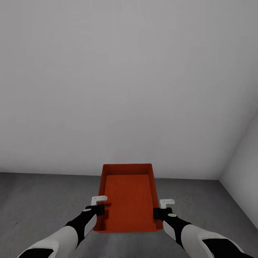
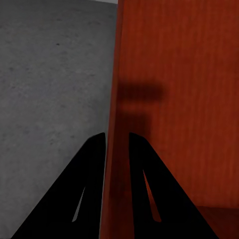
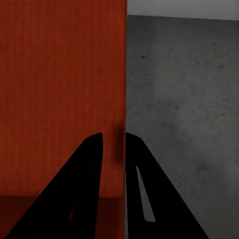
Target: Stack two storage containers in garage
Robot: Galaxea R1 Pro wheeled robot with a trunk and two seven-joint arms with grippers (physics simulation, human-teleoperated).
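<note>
Both grippers, left (image 1: 101, 204) and right (image 1: 162, 208), are clamped on opposite side walls of storage container (image 1: 129, 195), carried level above concrete floor (image 1: 39, 204), presumably for set-down.

Both arms are reaching forward and down in the head view, forearms converging slightly. The left gripper (image 1: 100, 204) is clamping one long wall of the storage container (image 1: 129, 200) — one finger inside, one outside. The right gripper (image 1: 160, 209) is clamping the opposite wall likewise.
</note>
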